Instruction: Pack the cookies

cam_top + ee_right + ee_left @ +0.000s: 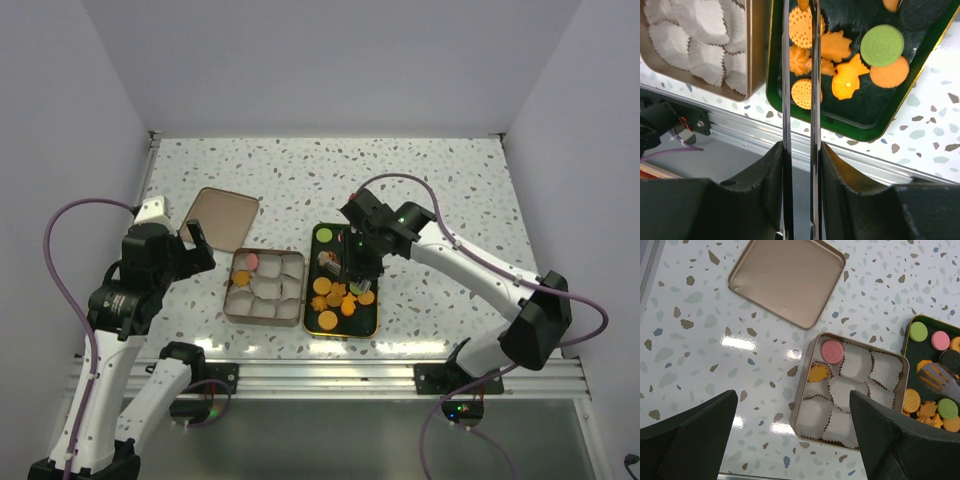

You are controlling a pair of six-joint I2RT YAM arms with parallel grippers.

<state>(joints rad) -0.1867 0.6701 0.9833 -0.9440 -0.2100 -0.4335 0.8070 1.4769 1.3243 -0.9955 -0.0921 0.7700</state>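
Observation:
The cookies (847,80) lie loose in a dark green tray (865,132): mostly orange rounds and leaf shapes, plus two green rounds, a pink one and a dark one. My right gripper (801,150) is shut on metal tongs (786,75), whose two blades stand narrowly apart and reach down over the tray (343,318). The tong tips (940,377) are at an orange cookie; whether they grip it I cannot tell. A square tin (799,405) lined with white paper cups holds a pink cookie (832,351) and an orange one (818,373). My left gripper (792,400) hangs open to the left of the tin.
The tin's lid (787,280) lies upside down on the speckled table behind the tin (265,310). Tin and tray sit side by side close to the table's front metal rail (740,135). Walls enclose the table on the left, right and far sides.

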